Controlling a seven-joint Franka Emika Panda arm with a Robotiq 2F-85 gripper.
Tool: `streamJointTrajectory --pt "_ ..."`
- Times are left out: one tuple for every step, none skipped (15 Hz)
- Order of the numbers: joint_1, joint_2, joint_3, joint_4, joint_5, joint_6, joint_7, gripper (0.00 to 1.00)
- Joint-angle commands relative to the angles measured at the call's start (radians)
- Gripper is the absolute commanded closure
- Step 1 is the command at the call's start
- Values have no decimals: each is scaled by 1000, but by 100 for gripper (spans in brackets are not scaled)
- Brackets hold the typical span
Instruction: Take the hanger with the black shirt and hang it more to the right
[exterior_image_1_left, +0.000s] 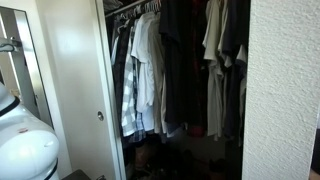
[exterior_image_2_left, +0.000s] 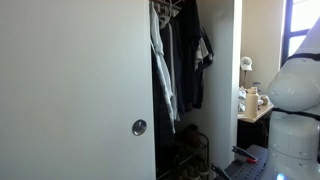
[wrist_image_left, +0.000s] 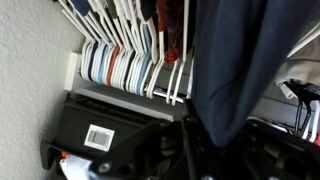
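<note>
The black shirt (exterior_image_1_left: 180, 70) is hanging between the white shirts (exterior_image_1_left: 145, 60) on the left and the grey shirts (exterior_image_1_left: 214, 60) on the right, its hanger hiding inside the cloth. In the wrist view the gripper (wrist_image_left: 200, 142) is sitting at the lower end of this dark cloth; I cannot tell if it is pinching it

1. Daylight is glaring through the window (exterior_image_2_left: 303, 30) in an exterior view.
2. Deep shadow is filling the closet (exterior_image_1_left: 185, 150) in both exterior views.
3. The shirt (wrist_image_left: 240, 60) is blurring in the wrist view.
</note>
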Motion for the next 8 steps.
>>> streamJointTrajectory --pt "-20 54 2 56 33 54 -24 97" --pt "-22 61 1 59 34 60 -25 97" --pt "-24 68 1 63 34 66 -25 97" --pt "-26 75 1 67 33 70 -24 97" --pt "-28 84 1 71 33 75 -23 97" --pt "-29 90 1 74 35 81 -22 97" --pt "-30 96 2 76 35 85 -22 97" --pt "-31 105 3 83 36 88 -21 97"
